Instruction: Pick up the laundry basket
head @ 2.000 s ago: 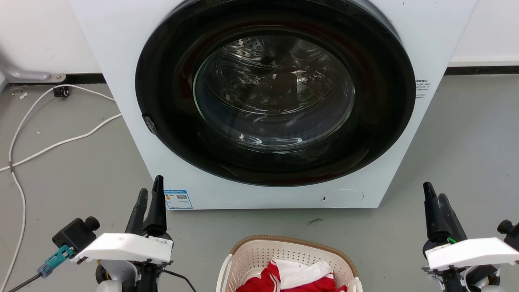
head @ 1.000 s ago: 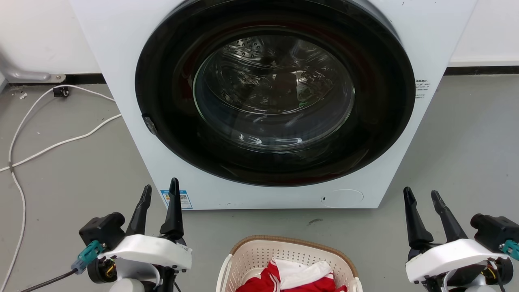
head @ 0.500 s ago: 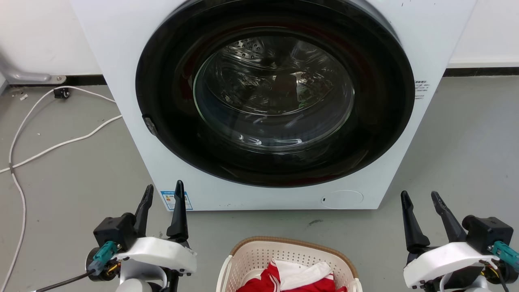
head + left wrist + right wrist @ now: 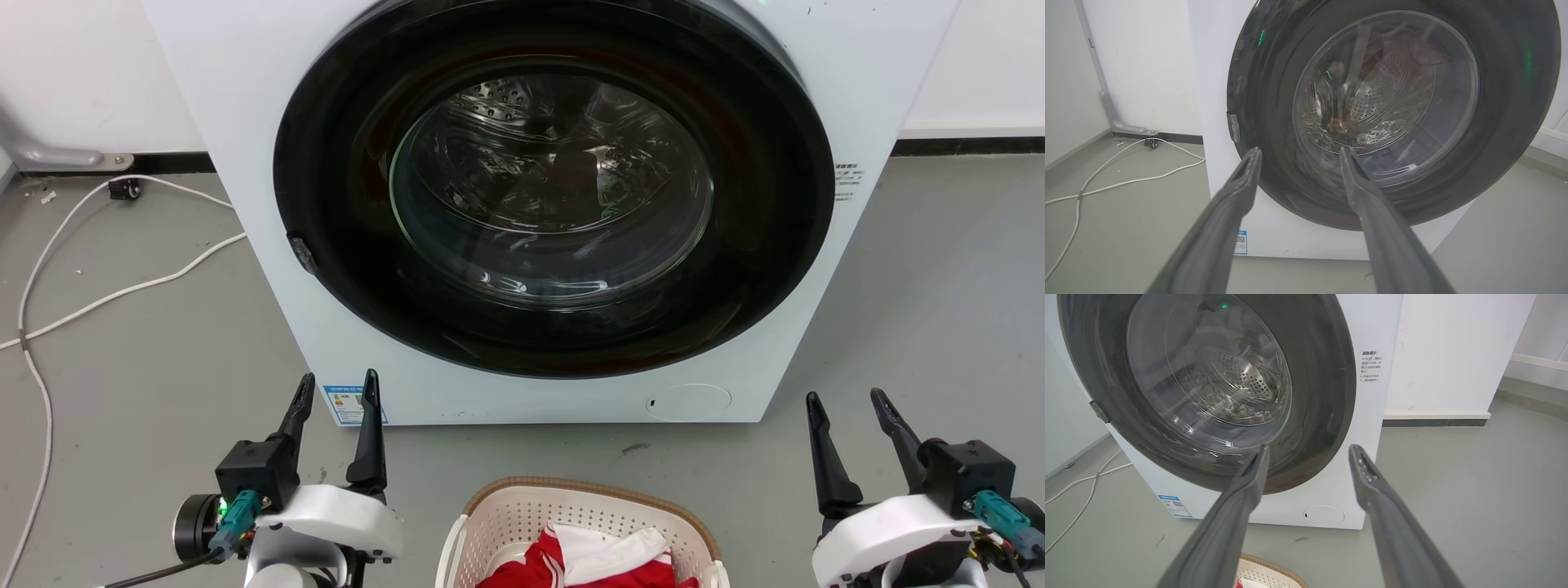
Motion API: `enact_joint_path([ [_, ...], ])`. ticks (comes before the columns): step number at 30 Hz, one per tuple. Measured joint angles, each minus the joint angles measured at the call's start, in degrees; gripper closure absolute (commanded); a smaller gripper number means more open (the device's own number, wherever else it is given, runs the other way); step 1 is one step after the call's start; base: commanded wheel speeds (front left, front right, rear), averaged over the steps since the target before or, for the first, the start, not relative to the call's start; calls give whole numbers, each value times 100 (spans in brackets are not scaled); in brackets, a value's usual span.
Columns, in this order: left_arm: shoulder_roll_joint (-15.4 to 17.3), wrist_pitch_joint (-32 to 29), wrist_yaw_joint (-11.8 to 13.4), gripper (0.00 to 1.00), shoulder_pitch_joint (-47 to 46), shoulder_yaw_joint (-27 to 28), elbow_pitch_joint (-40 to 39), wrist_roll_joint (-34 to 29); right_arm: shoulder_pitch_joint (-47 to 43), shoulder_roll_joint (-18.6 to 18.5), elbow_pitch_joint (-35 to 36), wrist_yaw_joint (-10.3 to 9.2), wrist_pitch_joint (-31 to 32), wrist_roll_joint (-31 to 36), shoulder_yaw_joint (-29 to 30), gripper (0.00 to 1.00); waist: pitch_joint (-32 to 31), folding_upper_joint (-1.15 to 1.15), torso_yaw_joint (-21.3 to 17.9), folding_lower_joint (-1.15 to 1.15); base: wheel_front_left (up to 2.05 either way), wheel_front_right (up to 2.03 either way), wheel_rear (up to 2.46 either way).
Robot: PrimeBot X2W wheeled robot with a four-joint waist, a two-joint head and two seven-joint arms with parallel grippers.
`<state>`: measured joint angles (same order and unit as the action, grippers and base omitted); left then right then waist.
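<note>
The laundry basket [image 4: 522, 506], cream with perforated walls and a brown woven-look rim, sits on the floor at the bottom centre of the head view, with red and white clothes in it. A slice of the laundry basket's rim [image 4: 1274, 568] peeks in at the bottom of the right wrist view. My left gripper [image 4: 339, 388] hovers to the basket's left, open and empty. My right gripper [image 4: 845, 402] hovers to its right, also open and empty. Both point at the washing machine, as the left gripper [image 4: 1298, 152] and right gripper [image 4: 1308, 450] show in their wrist views.
A white front-loading washing machine [image 4: 269, 245] with a shut dark round door [image 4: 555, 196] stands just beyond the basket. White cables [image 4: 122, 286] trail over the grey floor at the left. A white wall with a dark skirting runs behind.
Both grippers stayed open. Both wrists rolled: each camera block swung round, still on the outer side of its white wrist cover. The left gripper shifted right, towards the basket.
</note>
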<state>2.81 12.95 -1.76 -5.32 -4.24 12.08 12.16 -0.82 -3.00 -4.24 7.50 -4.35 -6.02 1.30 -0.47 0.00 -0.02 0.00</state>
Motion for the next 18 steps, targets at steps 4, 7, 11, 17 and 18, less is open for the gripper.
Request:
enact_joint_path([
  [4,0,44,30,0,-1,-19,21,-163,-15,0,7,0,-11,191,-1,0,4,0,2,0,0,0,0],
  [7,0,81,49,0,-1,-37,40,-264,-28,0,11,0,-14,311,0,0,9,0,6,0,0,0,0],
  [11,0,120,76,0,-15,-60,71,-404,-36,0,25,0,-18,483,-2,0,15,0,14,0,0,0,0],
  [17,1,185,102,0,-30,-78,116,-564,-37,0,43,0,-45,673,-2,0,16,0,30,0,0,0,0],
  [18,1,188,102,0,-30,-78,119,-598,-37,0,44,0,-59,695,-3,0,16,0,32,0,0,0,0],
])
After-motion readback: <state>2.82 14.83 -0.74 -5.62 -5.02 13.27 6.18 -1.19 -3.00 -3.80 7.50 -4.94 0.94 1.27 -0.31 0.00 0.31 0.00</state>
